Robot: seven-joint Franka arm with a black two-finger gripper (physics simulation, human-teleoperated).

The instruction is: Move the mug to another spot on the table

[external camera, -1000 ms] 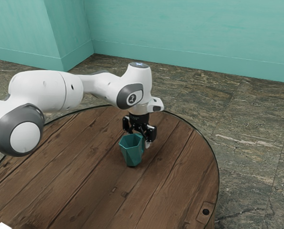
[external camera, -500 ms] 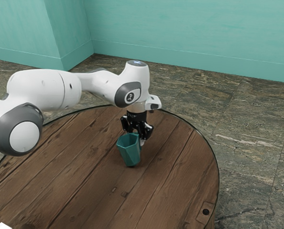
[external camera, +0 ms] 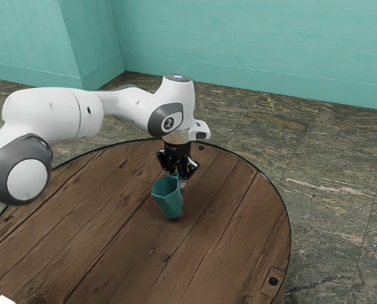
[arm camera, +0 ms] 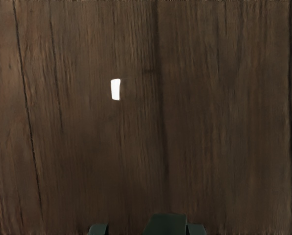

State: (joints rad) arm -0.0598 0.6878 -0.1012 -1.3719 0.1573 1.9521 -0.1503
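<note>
While our hand (external camera: 178, 177) pinches the mug (external camera: 168, 200) by its rim, the mug is near the bench's (external camera: 100, 253) middle, its long axis tilted, mouth up and leaning toward the exterior view's left.

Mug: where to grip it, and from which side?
Take the teal mug by its rim wall, from above, with one finger inside. Its mouth faces up and the faceted body looks wide to span. The tool pinches the rim's far side that way.
</note>
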